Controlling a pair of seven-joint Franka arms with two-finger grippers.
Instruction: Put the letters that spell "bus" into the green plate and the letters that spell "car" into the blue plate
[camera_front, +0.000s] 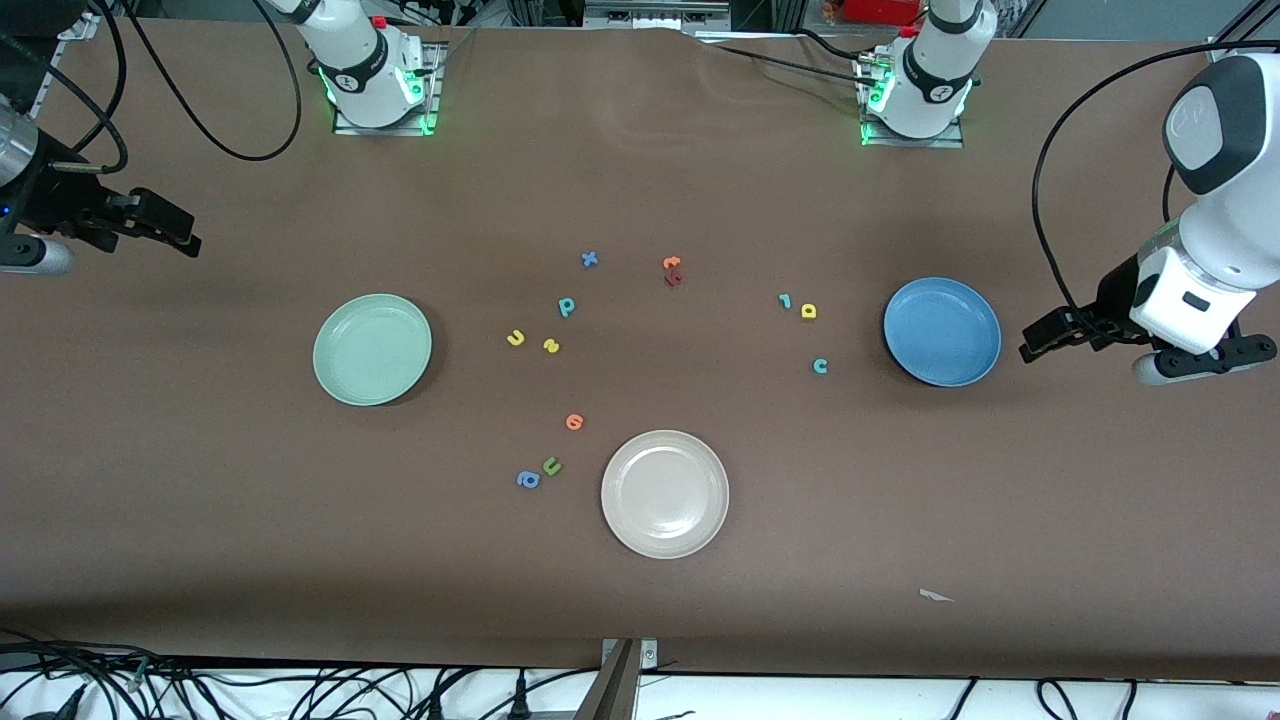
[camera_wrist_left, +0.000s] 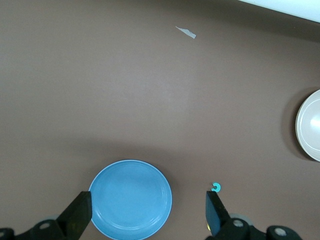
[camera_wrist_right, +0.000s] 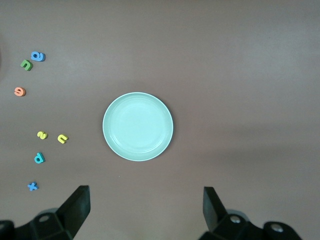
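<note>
so both arms are waiting high. the left gripper (camera_wrist_left: 145, 217), fingers spread and empty, is hanging just past the blue plate (camera_front: 942, 332), at its 3 o'clock in the front view, teal c (camera_front: 820, 366) near the plate's 8. the right gripper (camera_wrist_right: 145, 215), likewise spread, is hanging well off the green plate (camera_front: 372, 349), toward its 10, with yellow u (camera_front: 515, 338), yellow s (camera_front: 550, 346) and teal b (camera_front: 566, 307) lying at that plate's 3.

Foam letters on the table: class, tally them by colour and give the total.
Yellow: 3 (u, s, a)
Teal: 3 (b, r, c)
Blue: 2
Orange: 2
Dark red: 1
Olive-green: 1
Total: 12

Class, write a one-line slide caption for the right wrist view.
Open right gripper hovers over the table beside the empty green plate, with scattered foam letters nearby.
</note>
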